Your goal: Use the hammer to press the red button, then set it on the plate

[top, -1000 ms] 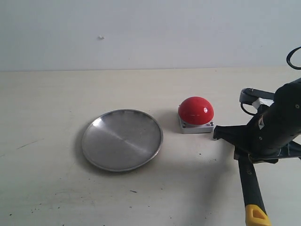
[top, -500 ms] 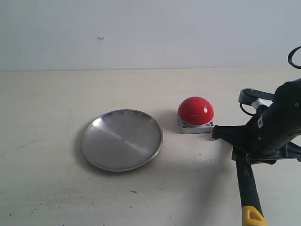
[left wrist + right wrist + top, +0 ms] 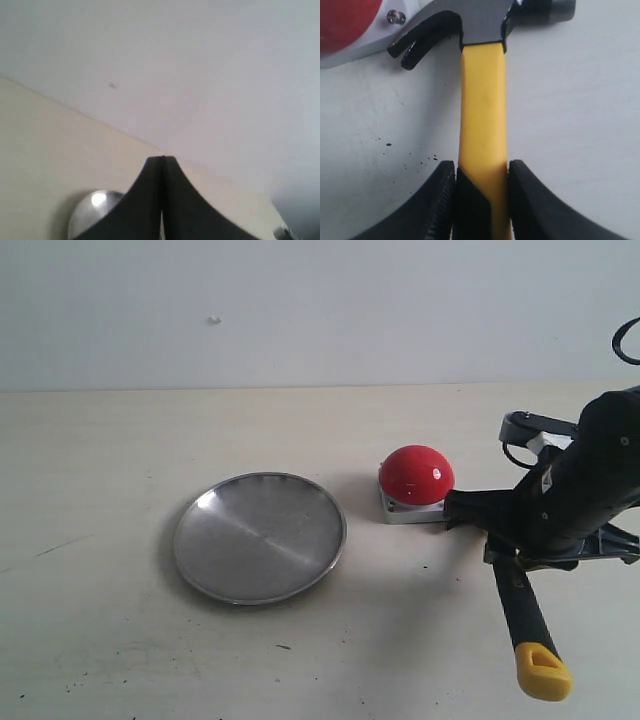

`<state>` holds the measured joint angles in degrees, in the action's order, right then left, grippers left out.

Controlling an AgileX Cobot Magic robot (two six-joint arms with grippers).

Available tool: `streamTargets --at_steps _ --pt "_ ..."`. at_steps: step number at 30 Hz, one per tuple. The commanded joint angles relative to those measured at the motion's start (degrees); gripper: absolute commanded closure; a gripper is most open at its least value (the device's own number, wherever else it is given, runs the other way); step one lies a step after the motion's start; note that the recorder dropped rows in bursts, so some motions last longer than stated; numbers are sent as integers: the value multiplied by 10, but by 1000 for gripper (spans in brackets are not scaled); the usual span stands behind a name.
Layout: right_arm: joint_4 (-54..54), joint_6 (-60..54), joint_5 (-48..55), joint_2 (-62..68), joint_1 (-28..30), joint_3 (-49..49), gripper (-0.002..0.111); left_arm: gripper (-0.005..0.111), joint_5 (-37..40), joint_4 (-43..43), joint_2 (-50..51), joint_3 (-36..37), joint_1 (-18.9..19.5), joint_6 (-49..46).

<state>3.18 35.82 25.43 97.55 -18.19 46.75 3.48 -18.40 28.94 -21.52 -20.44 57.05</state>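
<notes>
As we look down our right gripper [image 3: 482,170]: its two jaws are pinched on the hammer [image 3: 481,100], low on the yellow neck, right where the black handle starts.
hammer's long line: it runs straight out from our jaws. The dark head is at the far end, and the yellow loop end sticks out behind us.
hammer's head: it lies crosswise. The claw points at the red button [image 3: 417,473] and the flat face points the other way.
red button: it sits off to the claw side of the head, not under it. The claw is just beside a corner of the grey base [image 3: 365,42]; we cannot tell if they touch.
what the next move needs, we think: the head must go up and then sideways over the red dome before we can push down.
plate [image 3: 260,540]: it is on the far side of the button from our hammer, well apart, with nothing on it.
left gripper [image 3: 161,165]: it is closed tight and holds nothing.
nearer arm: the right one.
</notes>
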Motion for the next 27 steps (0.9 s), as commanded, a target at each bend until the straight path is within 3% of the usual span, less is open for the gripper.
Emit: streamTargets --at_steps 1,5,7,10,14,17,19,21,24,26,27 --pt "0 -13 4 -8 1 10 108 107 77 -1 103 -67 -127 -25" --pt "-3 -25 9 -8 1 10 108 107 91 58 171 -105 -202 -48" --pt "-3 -32 11 -8 1 10 108 107 96 90 186 -117 -220 -72" --pt "-3 -43 12 -8 1 10 108 107 169 144 195 -143 -228 -165" --pt "-2 -46 12 -8 1 10 108 107 408 224 216 -215 -224 -401" --pt "-1 -46 7 -8 1 10 108 107 572 227 264 -265 -202 -453" --pt "-1 -48 6 -8 1 10 108 107 620 259 302 -280 -182 -486" --pt "-1 -52 6 -8 1 10 108 107 602 374 344 -284 -155 -588" --pt "-3 -60 9 -8 1 10 108 107 567 625 410 -275 -113 -789" --pt "-3 -60 12 -8 1 10 108 107 566 798 460 -263 -85 -903" --pt "-3 -61 12 -8 1 10 108 107 589 946 509 -249 -63 -985"
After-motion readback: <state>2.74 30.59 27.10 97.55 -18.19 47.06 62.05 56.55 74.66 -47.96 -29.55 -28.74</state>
